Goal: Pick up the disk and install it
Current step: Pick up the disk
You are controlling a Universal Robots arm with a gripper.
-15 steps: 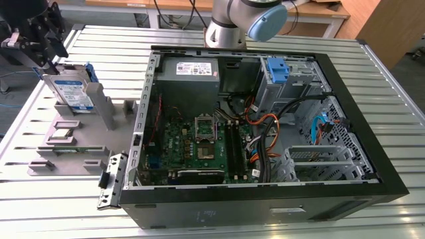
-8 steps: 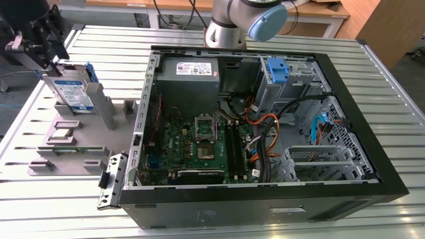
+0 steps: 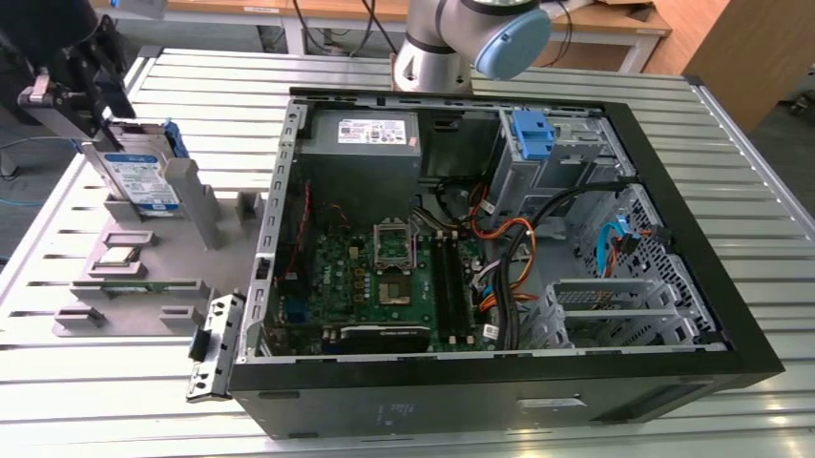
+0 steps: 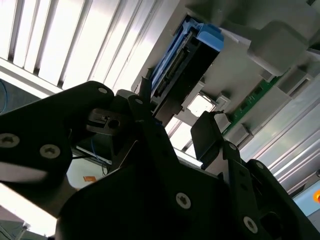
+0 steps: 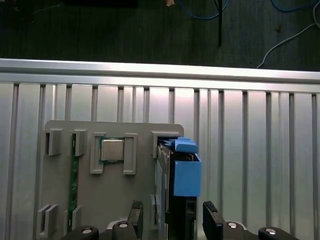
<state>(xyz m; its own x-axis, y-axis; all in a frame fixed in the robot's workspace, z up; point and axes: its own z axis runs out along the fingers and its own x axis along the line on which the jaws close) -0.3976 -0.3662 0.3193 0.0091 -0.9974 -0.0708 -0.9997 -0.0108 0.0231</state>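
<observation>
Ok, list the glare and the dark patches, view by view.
Exterior view: overhead light streaks the table slats, the computer case is shaded inside. Second wrist view: slats blown white, the hand a dark silhouette. First wrist view: soft glare on slats, the disk evenly lit.

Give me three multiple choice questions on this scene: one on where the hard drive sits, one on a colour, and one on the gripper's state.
1. Where is the flat silver-black hard drive disk?
A) upright in the grey holder tray, at the exterior view's left of the open black computer case
B) inside that case
C) flat on the slatted table

2. What colour is the disk's plastic carrier frame?
A) red
B) green
C) blue

3. How is the gripper?
A) shut on the disk
B) open, one finger either side of the disk
C) shut, empty

Answers:
1. A, the exterior view shows it standing in the tray.
2. C, blue in both wrist views.
3. B, the first wrist view shows the fingers spread around it.
</observation>
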